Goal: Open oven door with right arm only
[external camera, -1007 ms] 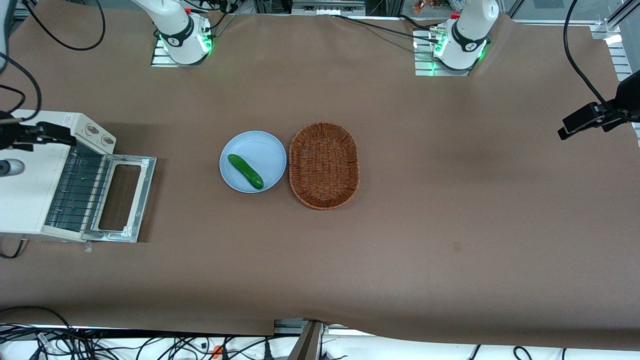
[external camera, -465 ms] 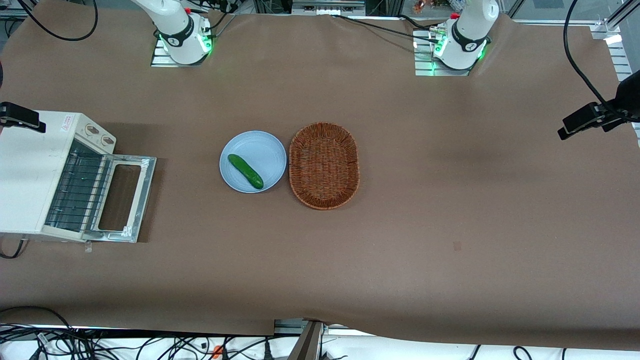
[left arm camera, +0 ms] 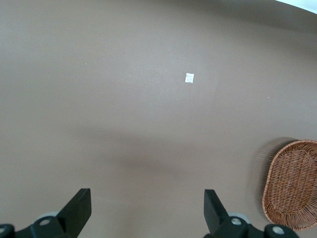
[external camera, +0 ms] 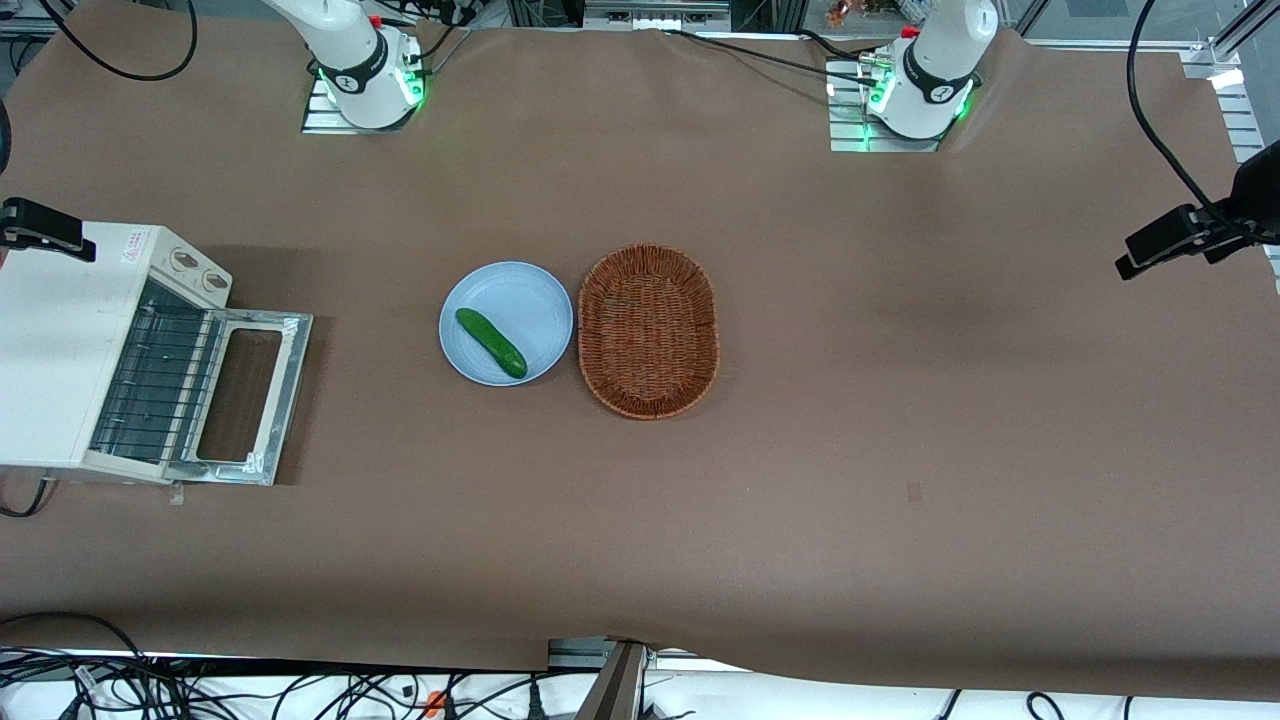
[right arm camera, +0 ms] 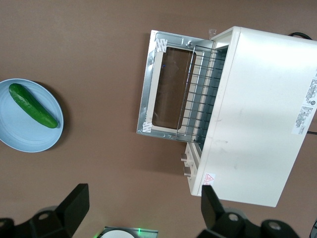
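The cream-white oven [external camera: 60, 350] stands at the working arm's end of the table. Its oven door [external camera: 250, 395] lies folded down flat on the brown cloth, with the wire rack [external camera: 155, 385] showing in the mouth. The right wrist view looks straight down on the oven [right arm camera: 257, 114] and the lowered oven door [right arm camera: 166, 84]. My gripper [right arm camera: 144, 201] hangs high above the table beside the oven's knob end, open, with nothing between its fingers. It touches neither door nor oven. Of the right arm, the front view shows the base [external camera: 355, 60] and a black piece [external camera: 40, 228] over the oven's top.
A blue plate [external camera: 530, 300] holding a green cucumber [external camera: 490, 343] sits mid-table, in front of the oven door. A brown wicker basket [external camera: 648, 330] stands beside the plate, toward the parked arm's end. The plate [right arm camera: 20, 134] and cucumber [right arm camera: 32, 105] also show from the wrist.
The black and silver parts of the arm's hand that hung over the oven's top have drawn away, almost out of the front view. The door stays down flat.
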Controlling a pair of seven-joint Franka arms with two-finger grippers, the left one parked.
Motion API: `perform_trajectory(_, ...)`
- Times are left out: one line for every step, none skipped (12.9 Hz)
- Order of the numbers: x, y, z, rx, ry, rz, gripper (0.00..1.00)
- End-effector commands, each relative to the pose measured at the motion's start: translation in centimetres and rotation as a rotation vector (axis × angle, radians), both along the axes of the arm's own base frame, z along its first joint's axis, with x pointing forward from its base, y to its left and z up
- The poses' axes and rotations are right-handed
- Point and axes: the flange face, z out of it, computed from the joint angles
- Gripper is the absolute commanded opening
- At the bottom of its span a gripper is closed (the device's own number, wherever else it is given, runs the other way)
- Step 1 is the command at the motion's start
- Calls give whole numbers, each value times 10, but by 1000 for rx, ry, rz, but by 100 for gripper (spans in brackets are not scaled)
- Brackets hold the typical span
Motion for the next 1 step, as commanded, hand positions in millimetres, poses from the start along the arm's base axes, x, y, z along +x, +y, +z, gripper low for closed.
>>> perform_trajectory(-8,0,6,-5,4,7,100)
